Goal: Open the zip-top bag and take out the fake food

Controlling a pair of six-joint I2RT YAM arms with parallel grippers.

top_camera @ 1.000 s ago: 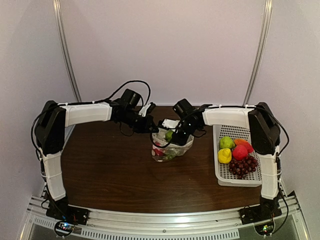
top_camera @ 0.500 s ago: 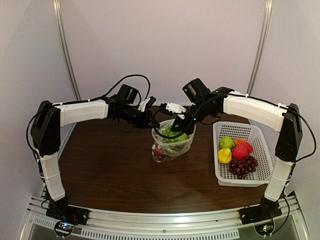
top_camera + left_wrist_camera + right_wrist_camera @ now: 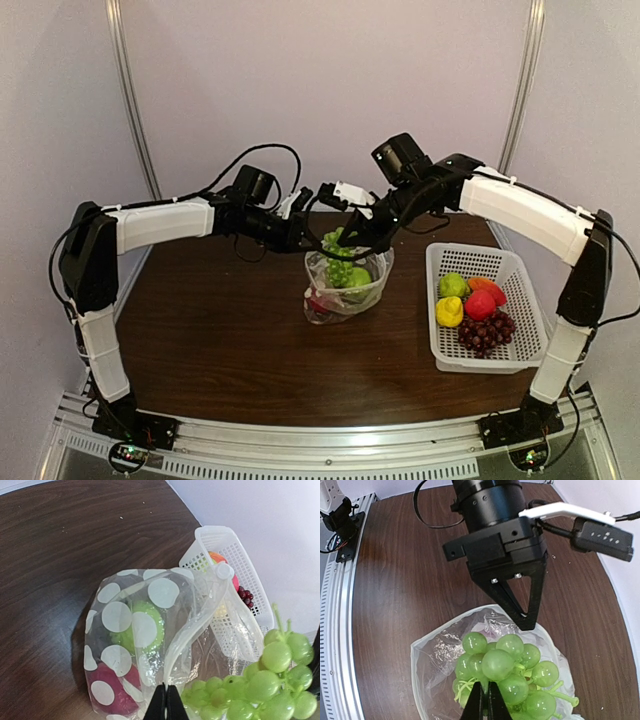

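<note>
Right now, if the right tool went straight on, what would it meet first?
Probably the clear dotted zip-top bag, right past the green plastic grape bunch it grips; the left tool sits beyond, depth unclear.

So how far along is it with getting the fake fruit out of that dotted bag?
Past halfway, I'd say. Done: the zip-top bag is open, and several fruits lie in the white basket. In hand: the left gripper pinches the bag's rim while the right gripper holds the green grape bunch at its mouth. Left: a green fruit and a red fruit sit inside the bag.
</note>
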